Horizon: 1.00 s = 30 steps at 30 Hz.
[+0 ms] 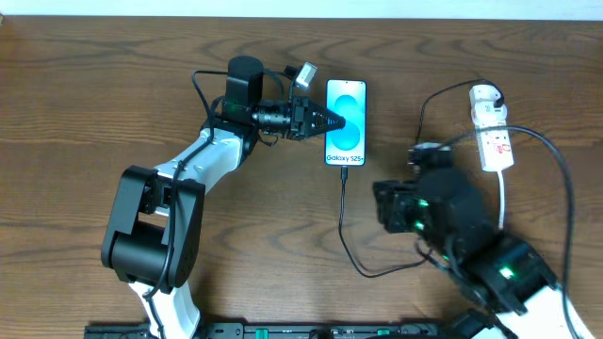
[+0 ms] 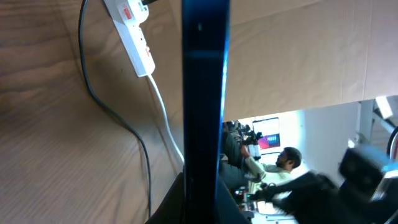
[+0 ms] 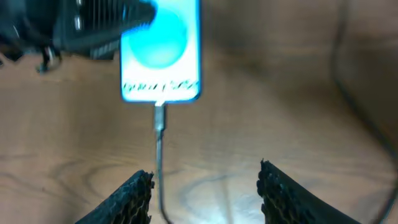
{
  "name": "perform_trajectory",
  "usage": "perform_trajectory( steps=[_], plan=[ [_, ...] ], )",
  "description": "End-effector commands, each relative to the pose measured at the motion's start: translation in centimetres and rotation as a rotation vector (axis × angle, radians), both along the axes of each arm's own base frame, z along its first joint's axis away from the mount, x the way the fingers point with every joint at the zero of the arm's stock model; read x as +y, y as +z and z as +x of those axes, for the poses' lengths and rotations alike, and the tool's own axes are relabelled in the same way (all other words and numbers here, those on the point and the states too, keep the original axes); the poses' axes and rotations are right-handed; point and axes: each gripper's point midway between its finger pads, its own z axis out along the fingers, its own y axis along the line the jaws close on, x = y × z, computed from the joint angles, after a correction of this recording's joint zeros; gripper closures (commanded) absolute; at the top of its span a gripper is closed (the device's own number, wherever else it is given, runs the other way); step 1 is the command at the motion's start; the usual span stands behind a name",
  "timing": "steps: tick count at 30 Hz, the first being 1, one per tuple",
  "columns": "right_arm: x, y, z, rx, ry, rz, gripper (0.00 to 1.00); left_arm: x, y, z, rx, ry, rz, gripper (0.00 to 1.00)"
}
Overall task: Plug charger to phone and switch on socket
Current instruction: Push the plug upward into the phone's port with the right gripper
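The phone (image 1: 347, 127) is held above the table with its cyan screen up. My left gripper (image 1: 332, 121) reaches in from the left and is shut on its edge. In the left wrist view the phone (image 2: 205, 93) stands edge-on between the jaws of that gripper (image 2: 205, 190). The charger (image 1: 343, 202) has its plug tip (image 3: 160, 118) in the phone's (image 3: 161, 53) bottom end; its thin black cable runs toward me and loops right. My right gripper (image 3: 205, 186) is open and holds nothing; the cable passes just inside its left finger (image 3: 134, 199). The socket (image 1: 492, 127) lies at the far right.
A thick white cord (image 1: 505, 202) runs from the socket toward the right arm (image 1: 452, 212). A thick black cable (image 1: 558, 165) arcs along the right side. The left arm's body (image 1: 155, 221) fills the near left. Bare wood lies between the phone and the socket.
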Motion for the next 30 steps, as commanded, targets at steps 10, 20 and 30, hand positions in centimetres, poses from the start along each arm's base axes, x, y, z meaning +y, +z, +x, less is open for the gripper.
perform_trajectory(
  steps=[10, 20, 30],
  plan=[
    [6.2, -5.0, 2.3, 0.104, -0.029, -0.001, 0.49, -0.1, 1.6, -0.4, 0.182, -0.021, -0.012, 0.93],
    [6.9, -4.5, 3.1, 0.072, -0.027, 0.028, 0.99, -0.1, 1.8, -1.0, 0.185, -0.055, -0.022, 0.93],
    [6.1, -2.9, 5.5, -0.015, -0.096, 0.064, 0.99, -0.7, 1.9, -1.8, 0.182, -0.092, -0.026, 0.93]
  ],
)
